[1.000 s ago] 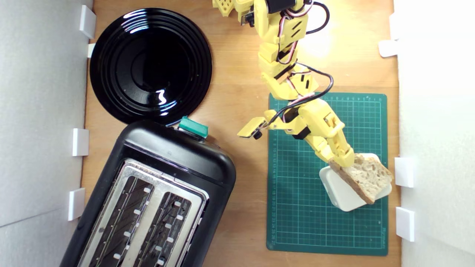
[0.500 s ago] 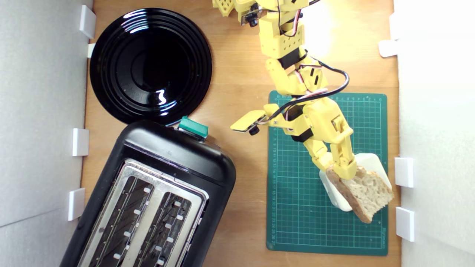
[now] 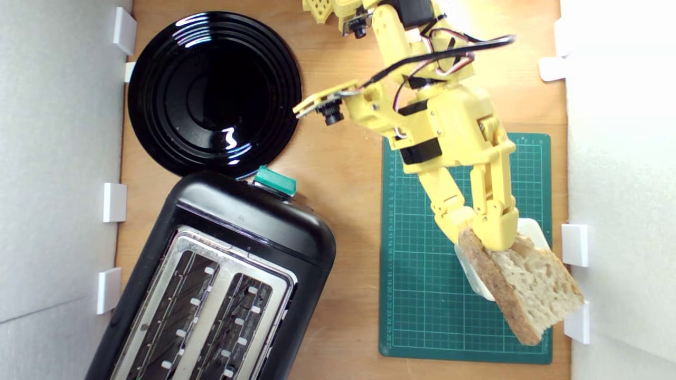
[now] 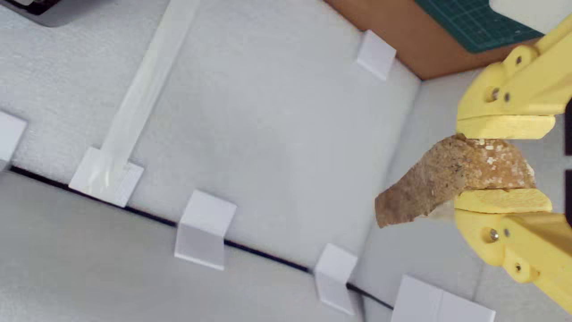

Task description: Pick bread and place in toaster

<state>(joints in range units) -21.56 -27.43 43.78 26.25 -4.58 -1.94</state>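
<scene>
While the slice hangs off the mat, the carry wants care:

Fingers: the two yellow fingers [image 4: 505, 127] are clamped across the thickness of the bread [image 3: 523, 285], one pad on each face, near its crust corner.
Gripper: the gripper [image 3: 483, 232] holds only that one end; most of the slice sticks out past the fingertips, unsupported.
Bread: lifted above the cream box [image 3: 528, 228] and the green cutting mat [image 3: 422, 295], at the exterior view's right, near the white side wall [image 3: 623, 211]; the crust edge runs down its left side in that view.
Grip judgement: a soft, holey crumb pinched at one corner may tear or pivot, so I would move slowly and avoid sudden wrist turns.
Toaster: the toaster [image 3: 248, 221] sits well apart at the exterior view's lower left, angled, both slots open on its silver top, teal lever [image 3: 274, 180] at its far end.
Next move, as judged: swing left across the wood table [image 3: 348, 158], staying high over the toaster's black shell, then turn the slice edge-down and parallel to a slot before lowering.
Hazard: the black plate [image 3: 214, 92] lies just beyond the lever; keep the path nearer than it.
</scene>
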